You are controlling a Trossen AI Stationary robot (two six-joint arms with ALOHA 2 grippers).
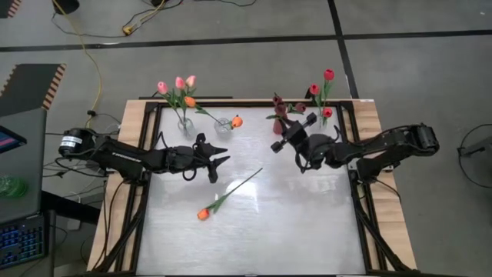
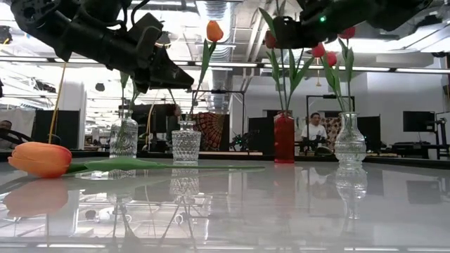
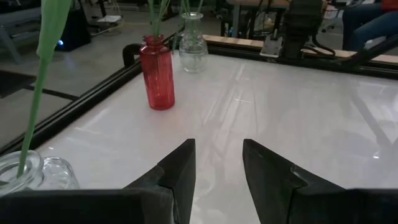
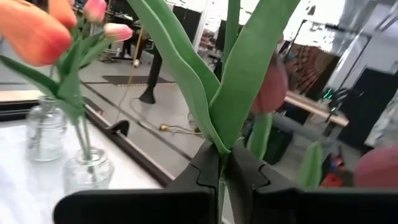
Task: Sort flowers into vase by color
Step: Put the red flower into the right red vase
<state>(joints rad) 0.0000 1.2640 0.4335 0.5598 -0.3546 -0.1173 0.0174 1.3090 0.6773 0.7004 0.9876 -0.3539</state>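
From above, my right gripper (image 1: 277, 145) hangs beside the red glass vase (image 1: 280, 122), jaws clamped on a dark maroon tulip's green stem (image 4: 214, 81) for its colour-matched home; at table height, one orange tulip (image 2: 41, 159) lies unsorted on the glossy white surface (image 2: 281, 211); my left gripper (image 3: 217, 177) waits nearby, jaws narrowly parted, empty.
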